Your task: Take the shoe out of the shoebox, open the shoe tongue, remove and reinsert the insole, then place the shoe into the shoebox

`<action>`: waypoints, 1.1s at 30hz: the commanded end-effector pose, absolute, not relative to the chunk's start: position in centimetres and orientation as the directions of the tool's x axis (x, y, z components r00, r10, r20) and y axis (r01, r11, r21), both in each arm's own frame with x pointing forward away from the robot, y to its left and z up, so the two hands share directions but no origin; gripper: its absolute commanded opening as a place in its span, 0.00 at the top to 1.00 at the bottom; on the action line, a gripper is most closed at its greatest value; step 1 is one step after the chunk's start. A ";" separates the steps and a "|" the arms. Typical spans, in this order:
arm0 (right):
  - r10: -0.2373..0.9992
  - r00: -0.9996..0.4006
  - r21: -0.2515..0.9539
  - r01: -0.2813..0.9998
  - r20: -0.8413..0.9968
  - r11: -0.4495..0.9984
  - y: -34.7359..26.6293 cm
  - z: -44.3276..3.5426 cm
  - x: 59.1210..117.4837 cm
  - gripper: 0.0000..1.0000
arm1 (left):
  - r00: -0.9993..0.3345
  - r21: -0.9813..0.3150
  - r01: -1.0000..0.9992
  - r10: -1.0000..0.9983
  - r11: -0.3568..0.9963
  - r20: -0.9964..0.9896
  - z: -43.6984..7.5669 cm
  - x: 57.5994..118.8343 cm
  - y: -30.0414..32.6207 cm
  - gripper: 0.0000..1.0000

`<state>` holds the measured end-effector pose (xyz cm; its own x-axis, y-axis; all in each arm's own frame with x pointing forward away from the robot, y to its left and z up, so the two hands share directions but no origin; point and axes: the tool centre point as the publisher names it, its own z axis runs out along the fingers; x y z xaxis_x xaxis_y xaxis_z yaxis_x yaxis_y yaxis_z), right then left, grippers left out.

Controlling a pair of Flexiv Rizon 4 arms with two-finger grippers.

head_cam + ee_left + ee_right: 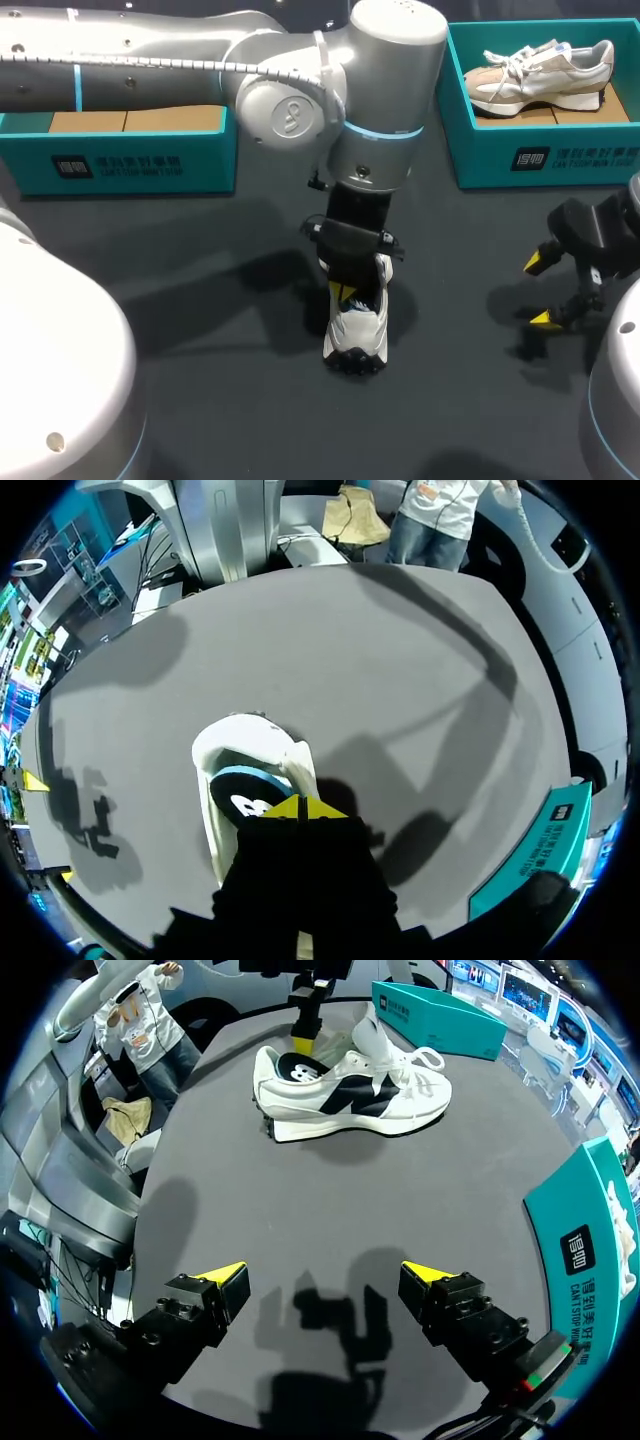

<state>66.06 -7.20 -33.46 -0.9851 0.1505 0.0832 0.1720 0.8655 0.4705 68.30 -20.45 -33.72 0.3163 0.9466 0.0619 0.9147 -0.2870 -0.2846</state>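
My left gripper [300,808] clenched, tips together in heel opening of white sneaker [358,335], just over black insole [240,802]; can't tell if pinching it. Sneaker on its sole mid-table [200,300], well apart from teal shoebox [500,160]. My right gripper [322,1273] released, holding nothing, above table.

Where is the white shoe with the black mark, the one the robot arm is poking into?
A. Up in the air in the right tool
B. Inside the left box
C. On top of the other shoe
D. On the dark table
D: the white shoe sits sole-down on the dark table, with the left tool at its opening.
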 end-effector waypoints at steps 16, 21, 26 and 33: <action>0.151 -0.985 0.469 0.171 0.080 0.866 -7.2 -33.5 65.9 0.00 | 0.308 -0.305 0.913 0.948 -0.270 0.080 -37.1 67.7 -19.9 1.00; 0.151 -0.985 0.469 0.171 0.080 0.866 -7.2 -33.5 65.9 0.00 | 0.296 -0.308 0.916 0.950 -0.255 0.094 -38.1 67.6 -19.9 1.00; 0.151 -0.985 0.469 0.171 0.080 0.866 -7.2 -33.5 65.9 0.00 | 0.294 -0.311 0.917 0.951 -0.252 0.099 -38.9 67.3 -20.2 1.00; 0.151 -0.985 0.469 0.171 0.080 0.866 -7.2 -33.5 65.9 0.00 | 0.241 -0.243 0.946 0.968 -0.216 0.077 -40.7 67.3 -21.0 1.00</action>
